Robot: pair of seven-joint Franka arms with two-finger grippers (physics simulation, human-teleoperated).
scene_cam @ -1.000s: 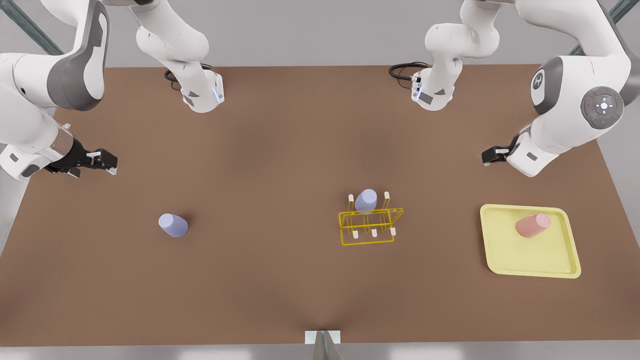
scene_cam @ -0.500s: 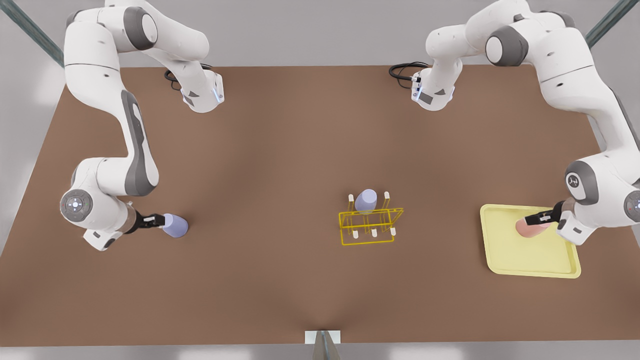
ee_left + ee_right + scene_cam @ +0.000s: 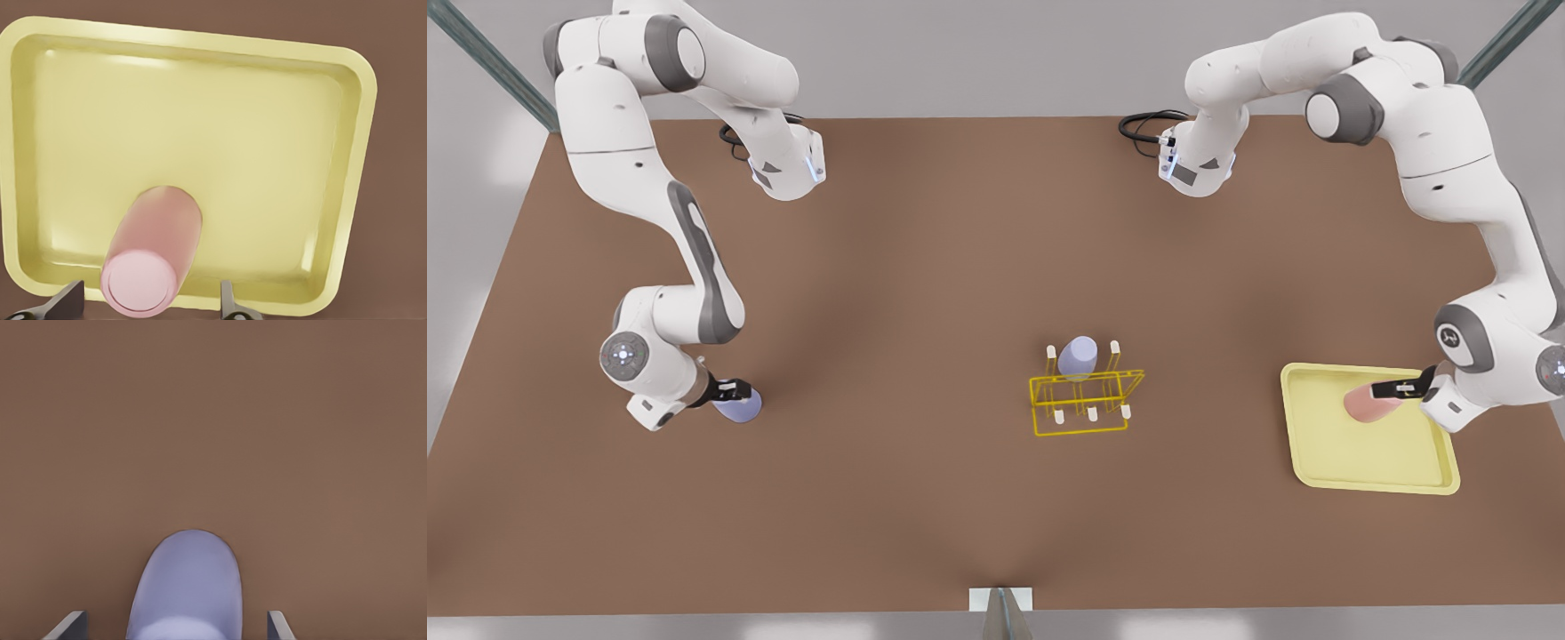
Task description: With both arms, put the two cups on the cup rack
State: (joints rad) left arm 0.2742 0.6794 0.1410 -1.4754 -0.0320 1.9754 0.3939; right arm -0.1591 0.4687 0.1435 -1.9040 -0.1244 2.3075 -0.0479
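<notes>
Cup rack [image 3: 1083,397] already bears a lavender cup [image 3: 1077,357]; both open claws straddle free cups.

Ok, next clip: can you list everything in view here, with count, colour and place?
Small tapered lavender cups: two; one on the table at the front view's left, one on the rack.
Salmon pink tapered cup: one, on the tray.
Thin yellow wire cup rack: one, mid-table.
Pale yellow flat tray: one, front view's right.
Brown table: one.
Left pincer: black, open, straddling the pink cup.
Right pincer: black, open, straddling the lavender table cup.
</notes>
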